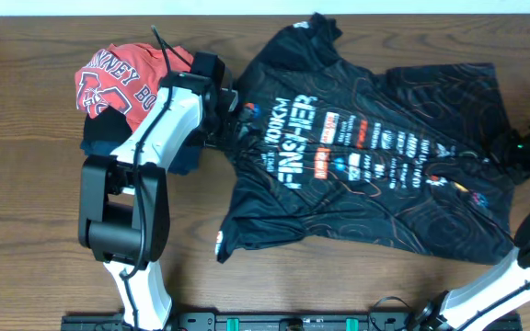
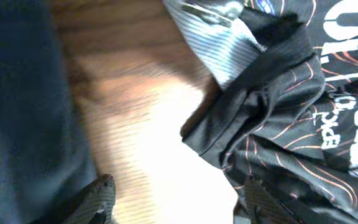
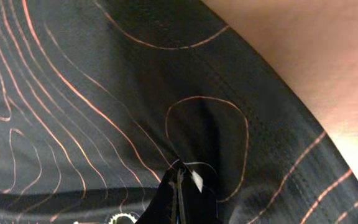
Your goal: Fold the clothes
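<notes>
Though rumpled at its edges, jersey (image 1: pixel 385 101) amid bare wooden table (image 1: pixel 26 230).

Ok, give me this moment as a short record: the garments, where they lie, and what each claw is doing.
surface: wooden table
main garment: black jersey, spread out, print up, not yet folded
other garments: red T-shirt on a navy folded garment, beside the left arm
left claw: open, over bare wood next to the jersey's rumpled edge, holding nothing
right claw: shut on jersey fabric near its edge
</notes>
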